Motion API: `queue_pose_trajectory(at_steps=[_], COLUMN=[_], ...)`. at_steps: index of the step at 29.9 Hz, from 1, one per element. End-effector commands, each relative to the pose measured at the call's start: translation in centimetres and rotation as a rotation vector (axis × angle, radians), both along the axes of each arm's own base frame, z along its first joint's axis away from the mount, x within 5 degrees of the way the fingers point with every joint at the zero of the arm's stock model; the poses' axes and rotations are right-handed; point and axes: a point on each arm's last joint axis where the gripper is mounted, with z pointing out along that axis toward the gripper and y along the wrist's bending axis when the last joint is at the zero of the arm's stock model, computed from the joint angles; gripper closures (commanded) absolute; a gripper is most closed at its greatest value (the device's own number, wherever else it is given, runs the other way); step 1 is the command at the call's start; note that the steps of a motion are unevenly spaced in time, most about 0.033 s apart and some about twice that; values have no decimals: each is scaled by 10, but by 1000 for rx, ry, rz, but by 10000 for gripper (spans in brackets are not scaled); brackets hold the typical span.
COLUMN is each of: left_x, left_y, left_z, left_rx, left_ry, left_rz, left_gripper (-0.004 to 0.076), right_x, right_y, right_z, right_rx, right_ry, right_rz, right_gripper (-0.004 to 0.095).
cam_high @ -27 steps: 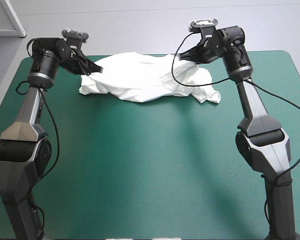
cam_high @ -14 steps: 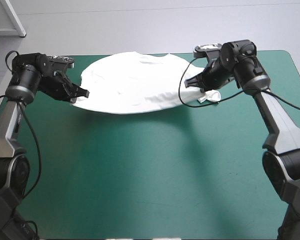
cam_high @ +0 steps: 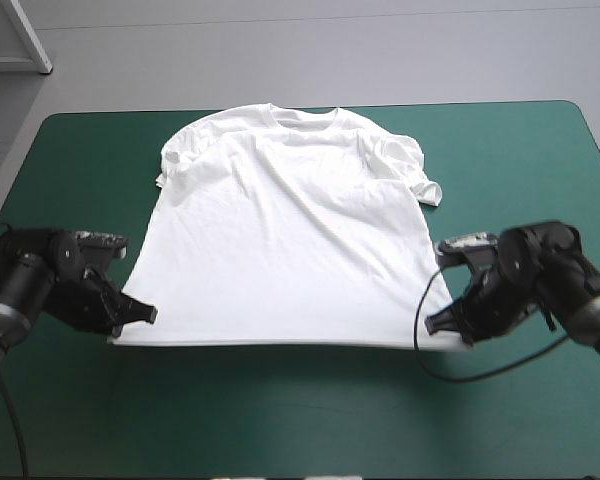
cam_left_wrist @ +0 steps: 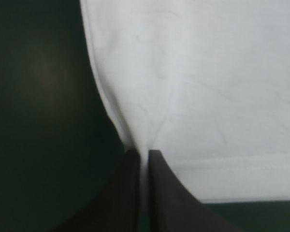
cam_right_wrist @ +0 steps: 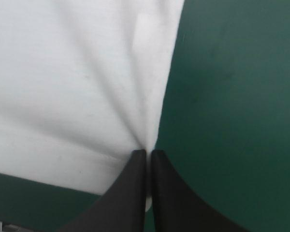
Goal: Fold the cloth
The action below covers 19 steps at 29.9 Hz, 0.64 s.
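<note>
Three risks are recorded, each a judgement from the present layout. The T-shirt (cam_high: 290,230) is still being spread over the teal-green cover (cam_high: 300,420), its hem held up, ahead of both grippers, with the collar (cam_high: 302,116) at the end farthest from them. If one arm lifts or travels faster than the other, the body panel would likely skew and the fold would land crooked. The hem (cam_high: 280,343) runs straight between the two grippers, so too much outward pull could drag the garment toward the robot and keep it from lying flat. The sleeve (cam_high: 420,182) well ahead of the right gripper looks bunched; folded over as it lies, it could be trapped as a lump.

Left gripper (cam_high: 140,312): fingers all but closed, pinching the hem corner on its side, with creases fanning out from between the tips. Right gripper (cam_high: 435,323): fingers likewise nearly closed, clamped on the opposite hem corner. Both bites sit at the very edge of the cloth, so a corner could slip free under a sharp lift
</note>
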Motion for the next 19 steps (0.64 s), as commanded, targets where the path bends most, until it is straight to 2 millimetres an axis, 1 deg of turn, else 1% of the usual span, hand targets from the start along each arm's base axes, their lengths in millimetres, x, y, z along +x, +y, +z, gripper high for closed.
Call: queue_pose_trajectory(at_steps=[1,3,5,9,11,14,17,18,19], left_x=[-33,-45,-53,-78,-87,-94,-96,-96,-96], left_y=[5,3,1,-8,-8,-8,-9,-11,-12], left_z=[-8,-12,-12,-16,-23,-35,-37,-37,-37], left_rx=[50,26,-6,-104,-113,-112,-120,-134,-148], left_ry=[62,64,54,34,48,91,101,100,99], left_rz=[48,57,63,76,76,68,46,26,16], left_gripper=[732,732,732,732,732,732,731,729,722], right_x=[-44,-62,-74,-94,-98,-98,-98,-98,-98], right_y=[-14,-19,-22,-16,-14,-18,-19,-19,-19], right_z=[-13,-23,-25,-30,-37,-42,-42,-42,-42], right_rx=[-16,-21,-6,118,136,94,85,85,85], right_ry=[33,51,40,73,104,109,101,101,101], right_rz=[-16,-18,-35,-62,-48,-41,-1,1,1], right_gripper=[922,922,919,904,904,904,904,896,864])
